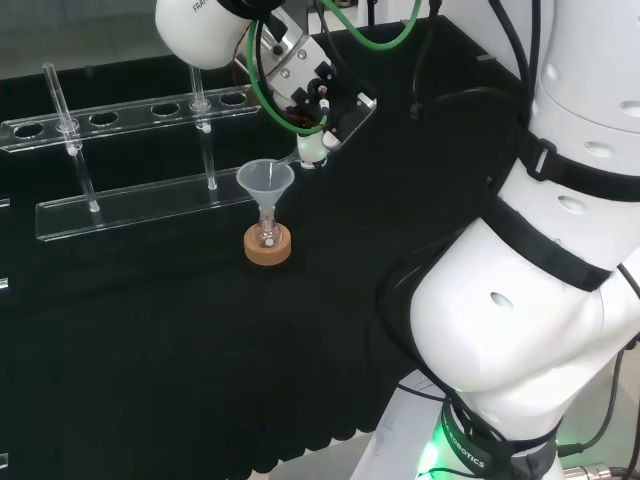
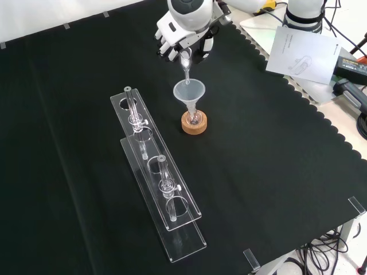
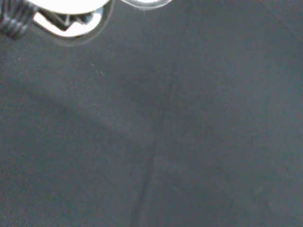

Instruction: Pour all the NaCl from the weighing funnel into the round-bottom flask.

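The hand (image 2: 184,39) has its fingers curled round the weighing funnel (image 2: 186,64), tipped spout-down. Just below it, a plastic funnel (image 2: 189,92) sits in the flask (image 2: 194,118) on its cork ring (image 2: 194,124). Pouring seems underway; next likely needs steeper tilting to empty it.

The bench (image 2: 275,189) lies under plain black cloth with a scalloped edge, and the hand (image 2: 184,41) is black and white below the white arm (image 1: 545,300), along which green cables (image 1: 385,40) loop. The funnel (image 2: 189,91) is translucent whitish, set in a clear flask (image 2: 194,118) on a tan cork ring (image 2: 194,124). The two-tier rack (image 2: 166,200) and its tubes are colourless, clear plastic and glass.
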Controlling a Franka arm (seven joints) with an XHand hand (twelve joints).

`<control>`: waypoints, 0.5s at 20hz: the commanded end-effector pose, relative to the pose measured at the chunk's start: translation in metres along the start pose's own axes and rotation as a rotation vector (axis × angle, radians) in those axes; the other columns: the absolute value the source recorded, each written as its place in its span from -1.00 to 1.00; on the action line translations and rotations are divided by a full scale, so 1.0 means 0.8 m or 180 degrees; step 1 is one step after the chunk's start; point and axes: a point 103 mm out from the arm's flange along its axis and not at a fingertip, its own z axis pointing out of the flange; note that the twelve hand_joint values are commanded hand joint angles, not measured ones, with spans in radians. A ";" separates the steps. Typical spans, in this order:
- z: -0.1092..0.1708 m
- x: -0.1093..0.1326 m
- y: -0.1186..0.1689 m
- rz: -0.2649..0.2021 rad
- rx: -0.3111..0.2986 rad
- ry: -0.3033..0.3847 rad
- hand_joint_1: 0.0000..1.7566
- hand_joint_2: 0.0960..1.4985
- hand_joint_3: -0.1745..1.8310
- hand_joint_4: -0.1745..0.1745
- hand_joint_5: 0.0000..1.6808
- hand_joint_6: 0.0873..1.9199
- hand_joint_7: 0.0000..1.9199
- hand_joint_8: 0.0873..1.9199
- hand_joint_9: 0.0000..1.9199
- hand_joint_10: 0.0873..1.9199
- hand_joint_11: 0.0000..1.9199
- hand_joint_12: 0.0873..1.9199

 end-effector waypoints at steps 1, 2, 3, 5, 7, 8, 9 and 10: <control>-0.006 0.004 0.000 0.0015 0.0009 -0.0110 0.27 -0.22 -0.12 1.00 0.47 -0.26 -0.29 -0.39 0.05 -0.75 -0.12 0.03; -0.007 0.004 0.000 0.0014 0.0008 -0.0120 0.27 -0.22 -0.12 1.00 0.47 -0.26 -0.29 -0.39 0.05 -0.75 -0.12 0.03; -0.007 0.004 0.000 0.0013 0.0007 -0.0129 0.27 -0.22 -0.12 1.00 0.47 -0.26 -0.29 -0.39 0.05 -0.75 -0.11 0.03; -0.009 0.006 0.000 0.0012 0.0007 -0.0157 0.27 -0.22 -0.12 1.00 0.47 -0.26 -0.29 -0.39 0.05 -0.75 -0.11 0.03; -0.009 0.006 0.000 0.0010 0.0014 -0.0177 0.27 -0.22 -0.12 1.00 0.47 -0.26 -0.29 -0.39 0.05 -0.75 -0.11 0.03; -0.010 0.007 0.000 0.0005 0.0017 -0.0185 0.27 -0.22 -0.12 1.00 0.47 -0.26 -0.29 -0.39 0.04 -0.75 -0.11 0.03; -0.011 0.008 0.000 0.0000 0.0018 -0.0197 0.27 -0.22 -0.12 1.00 0.47 -0.26 -0.29 -0.39 0.04 -0.75 -0.11 0.03; -0.011 0.008 0.000 -0.0001 0.0016 -0.0210 0.27 -0.22 -0.12 1.00 0.47 -0.25 -0.29 -0.39 0.04 -0.75 -0.11 0.03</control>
